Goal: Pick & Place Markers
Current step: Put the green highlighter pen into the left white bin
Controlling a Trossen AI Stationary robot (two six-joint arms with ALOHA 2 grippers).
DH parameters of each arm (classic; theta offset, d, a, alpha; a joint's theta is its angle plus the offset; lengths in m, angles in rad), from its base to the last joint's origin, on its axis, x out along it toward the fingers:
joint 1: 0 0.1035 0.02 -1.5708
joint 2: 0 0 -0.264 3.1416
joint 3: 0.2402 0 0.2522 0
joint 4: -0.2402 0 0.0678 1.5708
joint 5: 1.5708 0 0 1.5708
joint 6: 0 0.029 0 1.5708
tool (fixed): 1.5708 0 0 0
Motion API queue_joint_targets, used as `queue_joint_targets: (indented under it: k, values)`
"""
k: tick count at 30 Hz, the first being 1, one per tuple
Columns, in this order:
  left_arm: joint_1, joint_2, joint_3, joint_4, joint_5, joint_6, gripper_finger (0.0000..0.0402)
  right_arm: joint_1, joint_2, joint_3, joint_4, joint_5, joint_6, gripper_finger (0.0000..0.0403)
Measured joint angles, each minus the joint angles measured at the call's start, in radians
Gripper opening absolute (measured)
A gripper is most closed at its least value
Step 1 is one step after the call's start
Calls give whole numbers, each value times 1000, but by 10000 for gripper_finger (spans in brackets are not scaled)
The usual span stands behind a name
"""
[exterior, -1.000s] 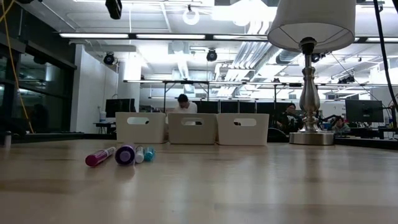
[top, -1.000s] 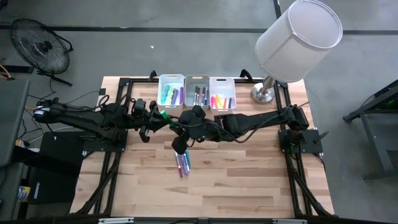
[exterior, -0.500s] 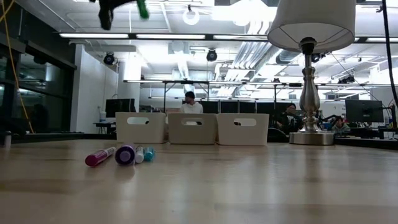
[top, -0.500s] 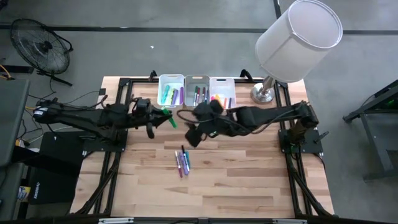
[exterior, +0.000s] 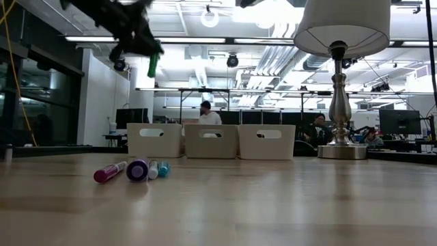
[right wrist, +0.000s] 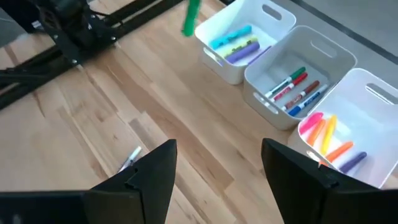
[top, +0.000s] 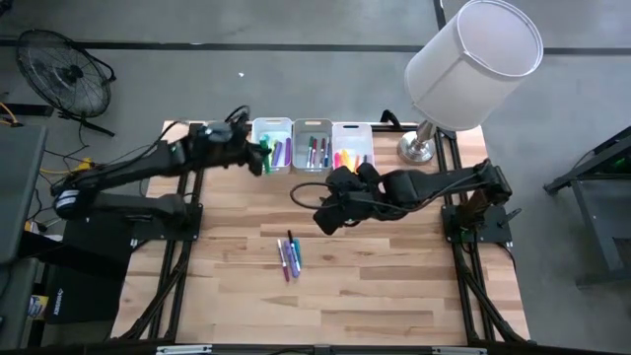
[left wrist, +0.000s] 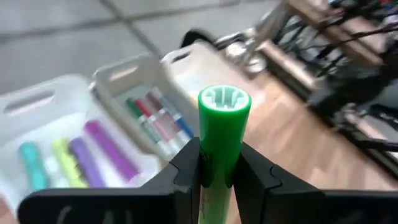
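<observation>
Toward 11 o'clock from the table point(top: 394, 286) centre: my left pincer point(top: 258, 156), clamped on the green marker point(left wrist: 222, 140). A second ago this pincer sat near the table's middle, close against my right one. Since then it has come down and swung out toward the row of three bins at the table's 12 o'clock edge. The marker now stands nearly upright, its butt end up between my fingers point(left wrist: 186, 165). It hangs high above the left bin point(top: 273, 125), at that bin's 8 o'clock rim. Whether it is fully over the opening or just beside it I cannot tell.

My right pincer point(top: 328, 215) has changed in the same second. Its jaws were nearly together and now stand wide apart and empty. The arm has drawn back toward 3 o'clock and hovers above bare wood.

Meaning for the task, as I judge it: the green marker is now in my left pincer alone, and what remains for it is the drop into the left bin, which already holds teal, yellow-green and purple markers. The middle bin point(top: 313, 124) and right bin point(top: 352, 126) hold other colours.

Four loose markers point(top: 289, 256) lie side by side on the table, at 7 o'clock from my right pincer, not yet picked.
</observation>
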Motion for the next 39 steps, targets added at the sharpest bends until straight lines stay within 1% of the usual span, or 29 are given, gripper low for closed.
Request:
queue_joint_targets:
  k: [3, 5, 10, 12, 16, 20, 23, 30, 33, 35, 39]
  values:
    - [128, 83, 22, -24, 115, -3, 58, 15, 0, 0, -11, 9, 16, 224]
    - [198, 148, 45, -26, 174, -4, 58, 27, 0, 0, -29, 10, 16, 224]
    - [325, 319, 114, -46, 273, -3, 58, 53, 0, 0, -141, 17, 46, 224]
    - [352, 389, 157, -71, 276, -15, 58, 59, 0, 0, -192, 16, 65, 224]
    - [385, 526, 266, -173, 268, -18, 58, 61, 0, 0, -264, 19, 75, 224]
    - [396, 652, 385, -324, 195, -18, 58, 60, 0, 0, -319, 29, 69, 224]
    - [394, 725, 451, -380, 163, -22, 58, 59, 0, 0, -340, 48, 59, 224]
    - [393, 832, 509, -392, 139, -45, 58, 45, 0, 0, -357, 127, 38, 224]
    - [394, 849, 509, -404, 138, -59, 58, 25, 0, 0, -357, 129, 39, 224]
    - [393, 857, 509, -404, 131, -71, 71, 12, 0, 0, -357, 127, 36, 224]
    - [393, 856, 509, -393, 114, -69, 136, -13, 0, 0, -357, 140, 14, 224]
